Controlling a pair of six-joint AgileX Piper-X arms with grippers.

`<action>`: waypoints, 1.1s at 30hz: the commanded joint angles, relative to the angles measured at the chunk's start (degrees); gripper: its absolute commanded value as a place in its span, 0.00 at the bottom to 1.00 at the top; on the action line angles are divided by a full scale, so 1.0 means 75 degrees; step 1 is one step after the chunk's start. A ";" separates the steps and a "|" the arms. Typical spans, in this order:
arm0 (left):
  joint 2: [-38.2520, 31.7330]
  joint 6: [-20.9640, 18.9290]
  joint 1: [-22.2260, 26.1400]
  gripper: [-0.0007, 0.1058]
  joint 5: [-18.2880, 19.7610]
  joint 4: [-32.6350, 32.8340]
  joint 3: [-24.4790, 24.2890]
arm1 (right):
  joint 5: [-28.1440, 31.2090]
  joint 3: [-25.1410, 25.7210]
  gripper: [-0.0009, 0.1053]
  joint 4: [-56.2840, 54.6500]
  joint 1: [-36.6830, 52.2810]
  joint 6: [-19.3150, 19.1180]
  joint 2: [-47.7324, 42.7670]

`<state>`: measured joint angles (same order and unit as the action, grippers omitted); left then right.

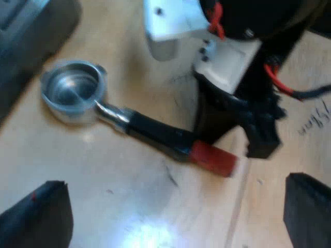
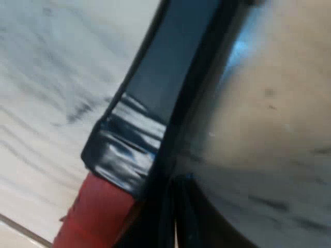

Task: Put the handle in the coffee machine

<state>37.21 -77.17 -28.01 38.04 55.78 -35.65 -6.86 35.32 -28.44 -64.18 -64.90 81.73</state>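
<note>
- Left wrist view: the metal holder lies loose on the wooden table, with its basket near a dark grey body, perhaps the machine.
- Your right gripper is at the dark handle, just by the red end. You cannot tell whether it grips.
- Your left gripper hangs wide and empty.
- This looks like the pick-up step. Next, secure the handle, lift it level and carry it to the machine.
- Mind the left arm hovering close by.

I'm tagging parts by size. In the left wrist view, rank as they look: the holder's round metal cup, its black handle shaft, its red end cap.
Largest: round metal cup.
Middle: black handle shaft, long but slim.
Smallest: red end cap.
All lie flat on the light wooden table, so nearness hardly skews this.
</note>
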 commanded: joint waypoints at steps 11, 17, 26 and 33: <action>0.0002 0.0168 0.0003 0.80 0.0038 0.0559 -0.0021 | -0.0381 0.1419 0.01 0.0953 -0.0028 0.0084 0.1328; 0.0002 0.0365 0.0469 0.80 0.0017 0.0963 -0.0021 | -0.0306 0.1786 0.01 0.1307 -0.0028 0.0286 0.1617; 0.0002 0.0385 0.0701 0.80 0.0017 0.1106 -0.0021 | -0.0267 0.1861 0.01 0.0599 -0.0028 0.0285 0.1455; 0.0002 0.0554 0.0701 0.80 0.0017 0.1259 -0.0021 | 0.0573 0.1989 0.01 -0.0636 -0.0028 0.0186 0.0300</action>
<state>37.21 -73.42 -22.68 38.04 64.43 -35.65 -3.64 49.65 -31.21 -64.18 -62.81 86.15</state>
